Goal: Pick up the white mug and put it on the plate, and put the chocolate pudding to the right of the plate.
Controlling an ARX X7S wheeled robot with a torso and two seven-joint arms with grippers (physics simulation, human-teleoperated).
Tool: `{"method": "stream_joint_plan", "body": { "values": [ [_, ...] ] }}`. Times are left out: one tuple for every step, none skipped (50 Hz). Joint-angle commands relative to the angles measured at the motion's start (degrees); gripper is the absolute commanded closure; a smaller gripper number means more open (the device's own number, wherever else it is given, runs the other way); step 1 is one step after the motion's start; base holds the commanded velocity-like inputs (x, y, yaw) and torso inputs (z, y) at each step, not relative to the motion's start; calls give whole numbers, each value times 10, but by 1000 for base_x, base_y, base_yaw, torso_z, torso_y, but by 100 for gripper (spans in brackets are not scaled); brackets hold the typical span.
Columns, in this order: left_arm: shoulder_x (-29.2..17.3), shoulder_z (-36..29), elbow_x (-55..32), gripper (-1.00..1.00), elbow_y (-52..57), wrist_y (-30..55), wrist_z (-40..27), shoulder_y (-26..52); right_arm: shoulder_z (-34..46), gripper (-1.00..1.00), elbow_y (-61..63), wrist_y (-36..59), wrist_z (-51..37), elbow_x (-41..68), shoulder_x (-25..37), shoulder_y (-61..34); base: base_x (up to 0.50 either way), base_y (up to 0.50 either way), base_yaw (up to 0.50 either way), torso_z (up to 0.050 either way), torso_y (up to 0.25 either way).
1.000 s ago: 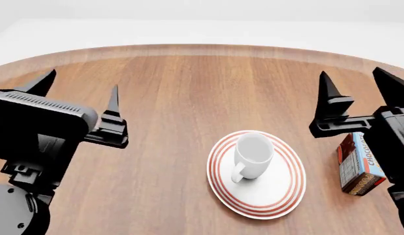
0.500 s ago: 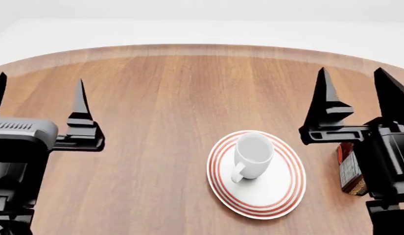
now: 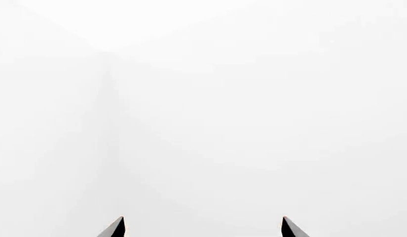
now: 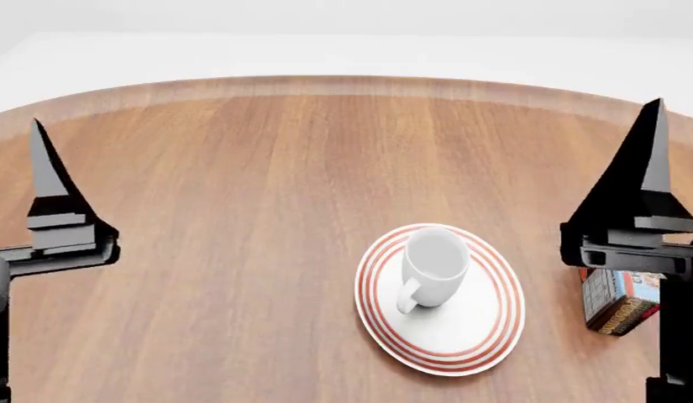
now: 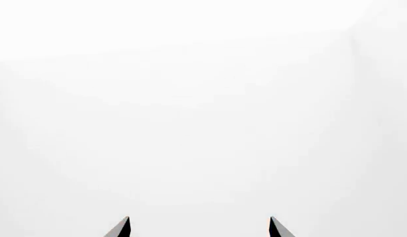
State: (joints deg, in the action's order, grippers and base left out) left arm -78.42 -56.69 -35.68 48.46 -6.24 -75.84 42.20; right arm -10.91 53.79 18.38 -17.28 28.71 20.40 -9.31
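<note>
In the head view the white mug stands upright on the plate, its handle toward the near side. The chocolate pudding lies on the table just right of the plate, partly hidden behind my right arm. One finger of each gripper shows there, pointing up: the left finger at the far left edge, the right finger at the far right above the pudding. In the wrist views my left gripper and right gripper are open, facing blank white wall, with nothing between the tips.
The round wooden table carries the plate and the box. Its curved far edge meets a white floor and wall behind.
Both arms have swung outward and up: the left gripper slid to the left edge, the right one to the right edge. The pudding shows more than half a second ago. Mug and plate have not moved.
</note>
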Motion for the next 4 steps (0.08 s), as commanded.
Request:
{"method": "stream_joint_plan", "body": {
  "values": [
    [-52, 20, 67, -100, 10, -44, -89, -34, -34, -100, 15, -86, 7, -65, -38, 26, 0, 0, 0, 0, 0],
    [-56, 20, 69, -100, 8, -49, -94, -35, -36, -100, 15, -92, 7, -68, -39, 26, 0, 0, 0, 0, 0],
    [-70, 21, 72, -100, 7, -54, -110, -38, -44, -100, 14, -101, 2, -72, -43, 25, 0, 0, 0, 0, 0],
    [-75, 21, 77, -100, 8, -52, -119, -40, -47, -100, 14, -106, -1, -78, -45, 25, 0, 0, 0, 0, 0]
  ]
}}
